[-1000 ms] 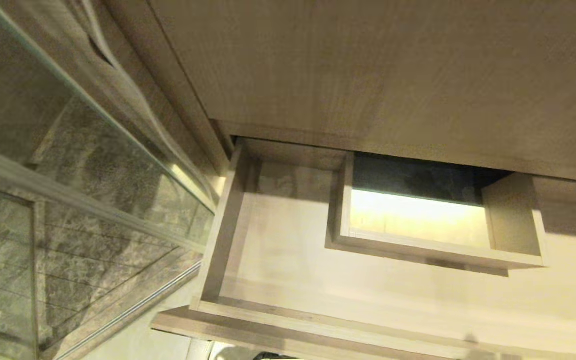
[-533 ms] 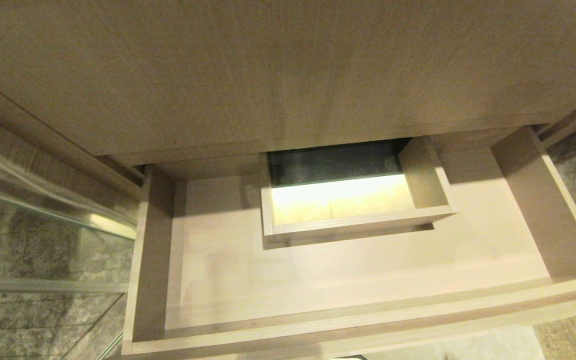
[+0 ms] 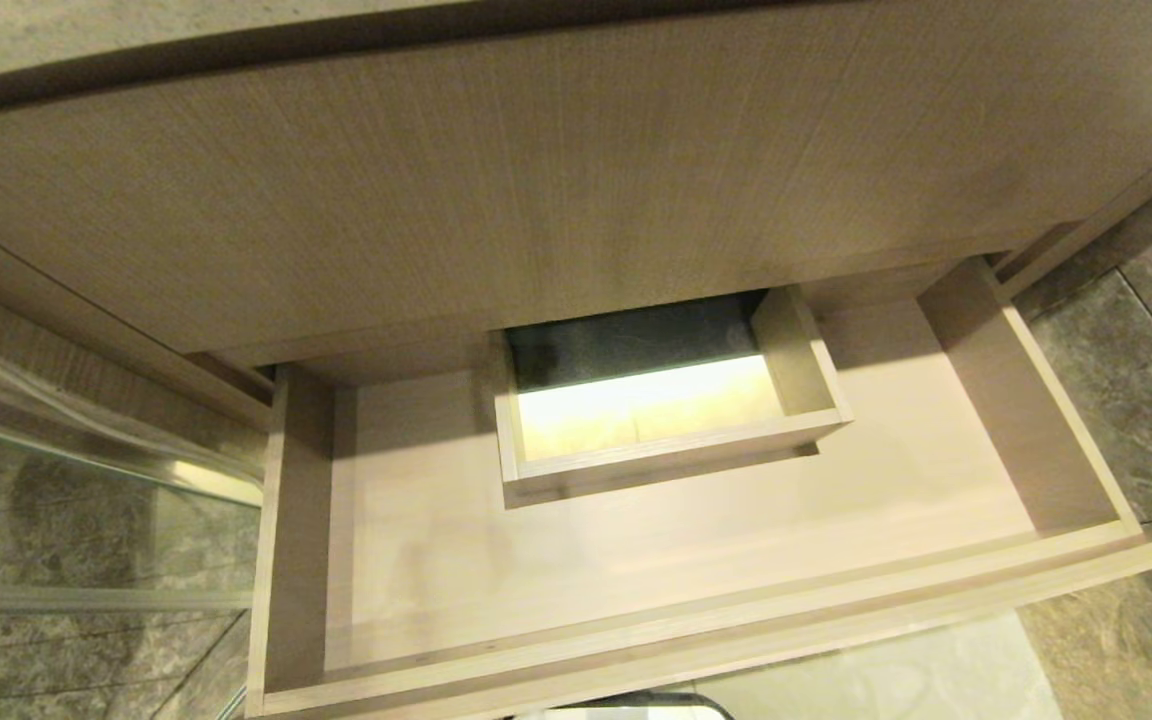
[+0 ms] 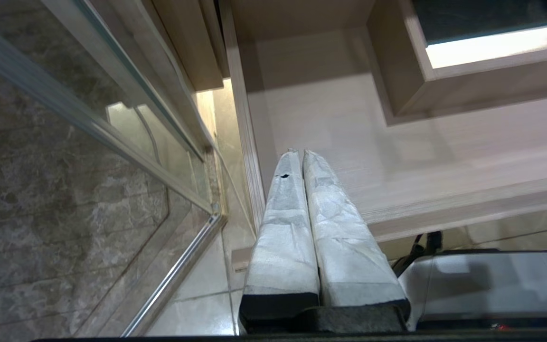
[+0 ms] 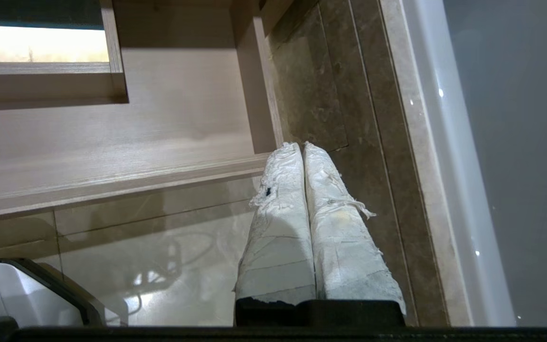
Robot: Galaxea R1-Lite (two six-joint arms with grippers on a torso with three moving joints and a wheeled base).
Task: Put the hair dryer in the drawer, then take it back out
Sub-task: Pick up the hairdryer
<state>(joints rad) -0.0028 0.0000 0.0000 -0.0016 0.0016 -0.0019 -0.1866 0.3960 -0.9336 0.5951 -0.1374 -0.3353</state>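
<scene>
Since the earlier frame my head camera has swung: the whole scene slid over, so the drawer (image 3: 636, 560) now sits centred and I see both of its side walls, where before the right end ran out of frame. Nothing inside it has shifted.

From the head view I see the drawer pulled well out from under the cabinet front (image 3: 536, 200), its pale floor bare. At the back, a box-shaped cutout (image 3: 656, 440) rises from the floor, brightly lit inside. I cannot see the hair dryer in any of my 3 views.

My left gripper (image 4: 299, 153) has its 2 white-wrapped fingers pressed together, holding nothing, hovering over the drawer's left front corner. Beside it stands a glass panel (image 4: 88, 118) with a metal frame, over grey stone tile.

My right gripper (image 5: 301, 145) is likewise closed and empty, hanging just outside the drawer's right front corner, above dark floor tile (image 5: 311, 95). A glossy white surface (image 5: 515, 142) runs along its far side.
</scene>
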